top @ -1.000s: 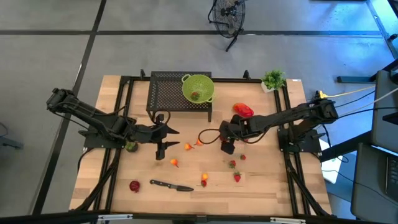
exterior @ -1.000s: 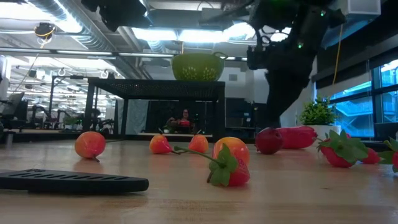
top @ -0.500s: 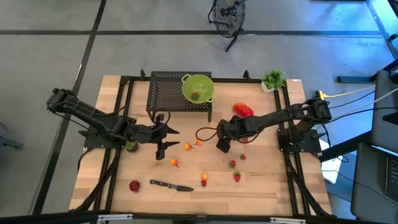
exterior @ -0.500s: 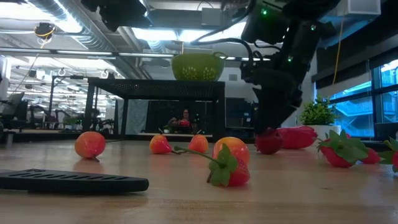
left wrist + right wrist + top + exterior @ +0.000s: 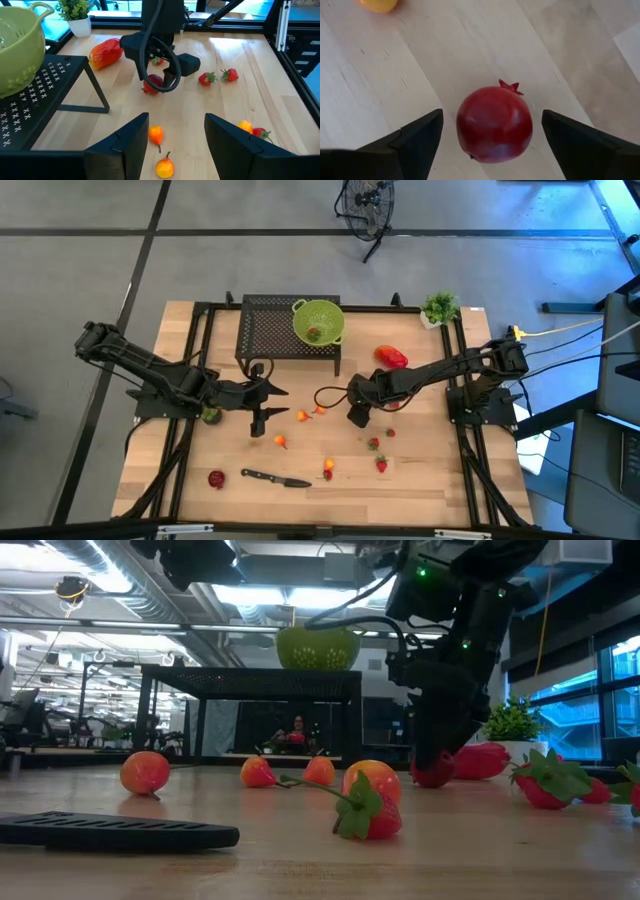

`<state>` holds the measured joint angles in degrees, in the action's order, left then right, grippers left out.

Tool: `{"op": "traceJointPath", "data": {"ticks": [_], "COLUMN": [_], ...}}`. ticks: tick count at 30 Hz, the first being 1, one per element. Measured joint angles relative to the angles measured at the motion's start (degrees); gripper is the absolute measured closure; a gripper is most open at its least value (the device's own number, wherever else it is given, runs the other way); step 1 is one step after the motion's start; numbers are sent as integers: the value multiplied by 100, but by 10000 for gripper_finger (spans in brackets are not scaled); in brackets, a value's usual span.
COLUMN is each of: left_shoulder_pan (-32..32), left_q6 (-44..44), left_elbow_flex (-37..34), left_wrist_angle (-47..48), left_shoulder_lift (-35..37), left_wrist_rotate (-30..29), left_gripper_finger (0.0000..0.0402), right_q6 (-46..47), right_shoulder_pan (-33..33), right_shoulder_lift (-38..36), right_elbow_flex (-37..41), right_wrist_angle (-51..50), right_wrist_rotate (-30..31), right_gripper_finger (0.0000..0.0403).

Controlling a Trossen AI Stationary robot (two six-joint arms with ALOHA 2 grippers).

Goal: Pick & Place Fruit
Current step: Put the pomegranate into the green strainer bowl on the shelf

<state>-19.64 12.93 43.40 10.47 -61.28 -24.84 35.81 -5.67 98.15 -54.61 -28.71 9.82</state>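
A dark red round fruit [image 5: 494, 125] with a small crown sits on the table near the middle [image 5: 153, 84]. My right gripper [image 5: 492, 142] hangs over it, pointing steeply down and open. One finger stands on each side of the fruit, with a gap on both sides. In the low view the gripper [image 5: 435, 752] reaches down around the fruit [image 5: 433, 772]. My left gripper [image 5: 268, 410] stands open and holds nothing, above the table left of centre, over two small orange fruits [image 5: 156, 134].
A lime-green bowl [image 5: 318, 321] stands on a black mesh rack [image 5: 268, 330] at the back. A red oblong fruit [image 5: 391, 357], strawberries [image 5: 381, 465], orange fruits [image 5: 303, 416] and a black-handled knife [image 5: 275, 477] lie scattered. A potted plant [image 5: 439, 308] stands at the far right.
My right gripper has sunk toward the dark red fruit, rolling at the wrist. Its fingers now stand around the fruit, which has not moved.
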Motion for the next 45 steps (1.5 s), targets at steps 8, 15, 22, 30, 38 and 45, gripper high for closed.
{"op": "traceJointPath", "data": {"ticks": [8,15,22,30,38,45], "left_shoulder_pan": [0,0,0,0,0,0], "left_q6": [2,2,0,-2,-2,-4], "left_elbow_flex": [0,0,0,0,0,0], "left_wrist_angle": [1,1,1,1,1,1], "left_shoulder_lift": [0,0,0,0,0,0], "left_wrist_rotate": [0,0,0,0,0,0], "left_gripper_finger": [213,213,213,213,213,213], "right_q6": [132,255,256,121,81,79], "right_shoulder_pan": [0,0,0,0,-19,-164], "right_shoulder_lift": [0,-2,-7,-16,-285,-768], "right_elbow_flex": [0,0,0,-2,-2,-2], "right_wrist_angle": [0,-2,-4,-68,-293,-449], "right_wrist_rotate": [4,-6,-28,-45,-193,-197], "right_gripper_finger": [112,164,201,197,204,202]}}
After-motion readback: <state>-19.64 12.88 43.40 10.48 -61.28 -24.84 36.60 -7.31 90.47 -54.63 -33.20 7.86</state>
